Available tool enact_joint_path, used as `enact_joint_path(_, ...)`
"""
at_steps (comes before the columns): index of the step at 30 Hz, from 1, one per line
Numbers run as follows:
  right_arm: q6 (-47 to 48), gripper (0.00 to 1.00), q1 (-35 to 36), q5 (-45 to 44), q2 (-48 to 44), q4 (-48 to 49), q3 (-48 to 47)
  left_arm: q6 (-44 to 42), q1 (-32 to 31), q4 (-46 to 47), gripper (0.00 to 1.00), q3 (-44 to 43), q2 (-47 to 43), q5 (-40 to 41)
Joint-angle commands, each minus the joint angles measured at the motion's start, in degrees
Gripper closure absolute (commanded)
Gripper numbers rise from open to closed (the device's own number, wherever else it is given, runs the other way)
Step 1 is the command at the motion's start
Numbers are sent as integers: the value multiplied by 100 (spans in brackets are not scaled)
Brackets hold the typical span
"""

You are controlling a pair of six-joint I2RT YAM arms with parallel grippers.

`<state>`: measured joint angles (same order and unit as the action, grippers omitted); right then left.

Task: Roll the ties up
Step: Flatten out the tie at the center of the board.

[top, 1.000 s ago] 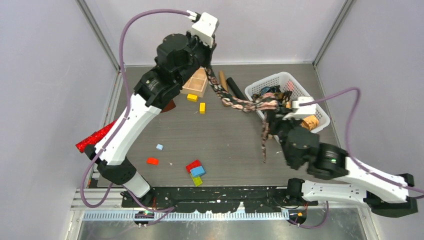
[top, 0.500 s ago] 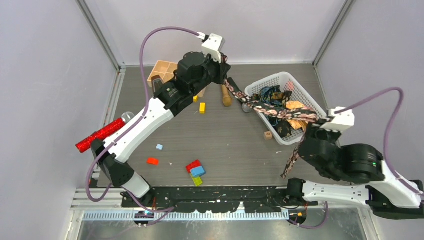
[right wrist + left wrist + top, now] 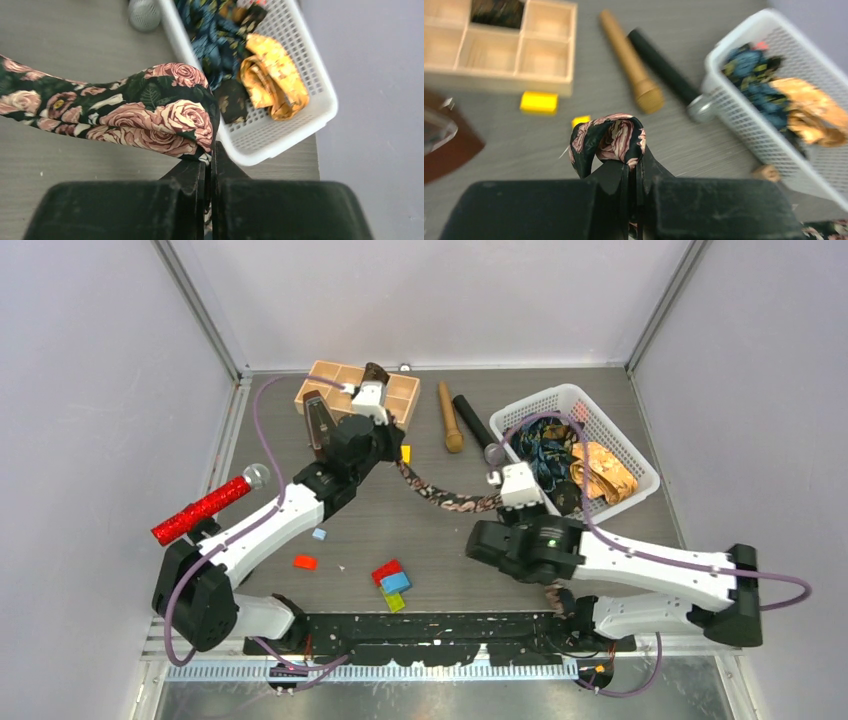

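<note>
A black tie with pink roses hangs stretched between my two grippers, low over the middle of the table. My left gripper is shut on one folded end, which bunches up above the jaws. My right gripper is shut on the tie farther along, the cloth draped to the left of its fingers. The tie's tail trails under the right arm. A blue-teal tie and a golden-orange tie lie in the white basket.
A wooden compartment box stands at the back, with a tan microphone and a black one beside it. A red glittery microphone lies at the left edge. Small coloured blocks are scattered in front.
Both arms have come down and in toward the table's middle. The tie, earlier stretched high over the basket, now hangs low between them, clear of the basket.
</note>
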<state>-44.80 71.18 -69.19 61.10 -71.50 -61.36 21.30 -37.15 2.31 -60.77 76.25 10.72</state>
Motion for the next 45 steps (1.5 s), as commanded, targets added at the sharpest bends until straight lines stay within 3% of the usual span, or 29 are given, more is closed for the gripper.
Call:
enact_joint_path(1,59,100,22,472,336,1210,259,627,255,1237,100,1046,-313,398)
enact_joint_path(10,123,100,11,1755,1152,2710,1189,919,534,1800,100,2141,-25,1007)
enact_joint_path(23,546,97,141,2903,2476,5142,1259,866,1171,1548,100,2405,-548,1352)
enact_joint_path(31,227,95,335,2995,3432,5257,360,321,1309,1187,100,2253,-1145,1546)
enact_joint_path(36,-548,92,543,2692,3905,4556,-301,122,1388,1160,100,2180,-1216,1458)
enact_joint_path(38,-784,90,580,2672,4093,4323,-528,74,1425,1167,100,2146,-1195,1399)
enact_joint_path(43,-1051,60,629,2824,4280,4149,-694,50,1497,1240,100,2113,-1120,1231)
enact_joint_path(45,-1147,54,632,2786,4161,4047,-673,58,1515,1254,100,2105,-1093,1170)
